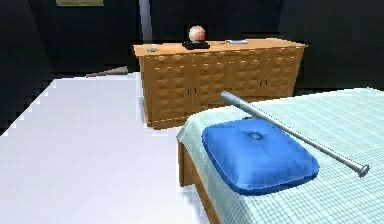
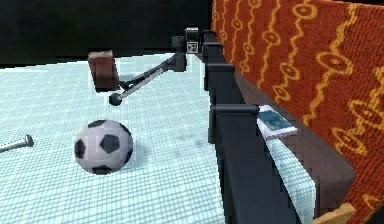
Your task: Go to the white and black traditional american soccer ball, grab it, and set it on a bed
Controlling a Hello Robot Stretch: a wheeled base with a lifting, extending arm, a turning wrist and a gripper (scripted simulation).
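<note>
The soccer ball (image 2: 103, 146) lies on the bed (image 2: 165, 150), at the near left. The claw (image 2: 117, 97) is farther away; whether it holds something, I cannot tell.

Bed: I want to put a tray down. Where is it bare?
Bare: the bed between ball and arm; also left of the brown box. Crowded: the forward view's corner, where pillow and bat lie.
</note>
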